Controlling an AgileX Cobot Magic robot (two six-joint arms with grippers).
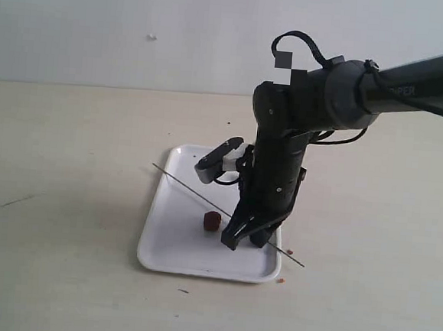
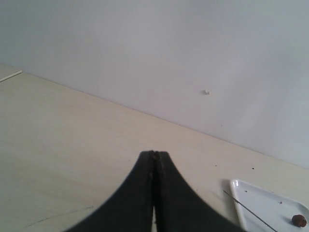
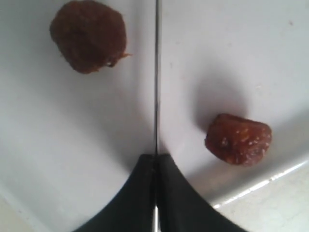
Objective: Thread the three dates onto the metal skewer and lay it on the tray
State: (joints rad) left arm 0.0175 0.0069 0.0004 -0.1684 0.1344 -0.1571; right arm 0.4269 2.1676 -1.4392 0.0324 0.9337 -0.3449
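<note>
Right pincer [image 3: 155,157] is pressed together on the metal skewer [image 3: 156,72], which runs straight out from its tips. One date [image 3: 237,139] lies just beside the tips, another date [image 3: 88,36] farther out on the opposite side, both on the tray [image 3: 58,145] beneath. Left pincer [image 2: 154,155], pressed together and empty, hangs over the table [image 2: 72,145].

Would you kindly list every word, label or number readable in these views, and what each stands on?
"PIPER": white letters on the dark right arm; the first letter is unclear.
The blocky patch above that arm: unreadable.
The tray and both wrist views: no text.
</note>
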